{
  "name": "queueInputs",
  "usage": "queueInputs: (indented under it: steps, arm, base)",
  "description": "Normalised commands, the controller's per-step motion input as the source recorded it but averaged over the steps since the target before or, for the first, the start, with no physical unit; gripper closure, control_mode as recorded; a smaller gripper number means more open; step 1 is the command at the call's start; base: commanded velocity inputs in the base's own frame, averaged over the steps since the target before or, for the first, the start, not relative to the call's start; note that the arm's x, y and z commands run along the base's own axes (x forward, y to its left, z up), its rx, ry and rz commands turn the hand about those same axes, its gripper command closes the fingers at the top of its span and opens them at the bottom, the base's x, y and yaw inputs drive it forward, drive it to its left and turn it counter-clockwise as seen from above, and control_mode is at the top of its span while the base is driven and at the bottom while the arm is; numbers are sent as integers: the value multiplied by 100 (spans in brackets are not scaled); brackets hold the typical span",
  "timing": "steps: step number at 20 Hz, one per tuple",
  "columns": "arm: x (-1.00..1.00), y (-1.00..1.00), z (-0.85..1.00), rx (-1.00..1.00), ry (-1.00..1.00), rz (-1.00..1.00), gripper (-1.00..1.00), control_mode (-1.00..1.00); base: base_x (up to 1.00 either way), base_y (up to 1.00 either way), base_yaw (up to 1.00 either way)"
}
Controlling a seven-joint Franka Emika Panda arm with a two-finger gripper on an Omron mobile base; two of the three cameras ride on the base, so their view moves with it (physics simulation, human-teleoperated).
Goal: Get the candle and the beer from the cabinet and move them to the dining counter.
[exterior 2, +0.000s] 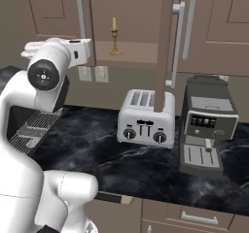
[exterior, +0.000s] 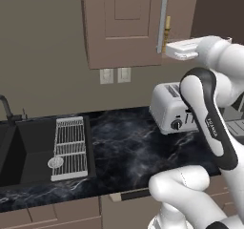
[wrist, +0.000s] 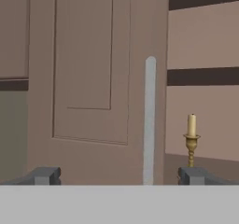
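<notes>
The cabinet (exterior 2: pixel 138 13) stands with its right door (exterior 2: pixel 163 47) swung open edge-on. The golden candle (exterior 2: pixel 115 35) stands upright on the cabinet's bottom shelf, near its left side. In the hand view the candle (wrist: pixel 191 139) is ahead and right of centre, just above my right fingertip (wrist: pixel 196 175). My gripper (wrist: pixel 120 176) is open with nothing between its fingers. It faces the shut left door (wrist: pixel 93 78) and its silver handle (wrist: pixel 149 120), level with the shelf and short of the candle. The candle (exterior: pixel 167 32) peeks out beside that handle. The beer and the dining counter are out of view.
Below the cabinet, a silver toaster (exterior 2: pixel 146 118) and a coffee machine (exterior 2: pixel 206 125) stand on the black marble worktop (exterior 2: pixel 97 154). A sink (exterior: pixel 19 151) with a wire rack (exterior: pixel 70 147) is to the left. Wall sockets (exterior: pixel 115 75) sit under the cabinet.
</notes>
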Motion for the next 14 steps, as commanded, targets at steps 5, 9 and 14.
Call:
queueInputs:
  steps: [5, 9, 14]
  arm:
    - [12, 0, 0, 0, 0, -6, -100, -100]
    - [24, 0, 0, 0, 0, -14, -100, -100]
    - [30, 0, 0, 0, 0, -16, -100, -100]
  base:
    - [0, 0, 0]
    - [0, 0, 0]
    - [0, 0, 0]
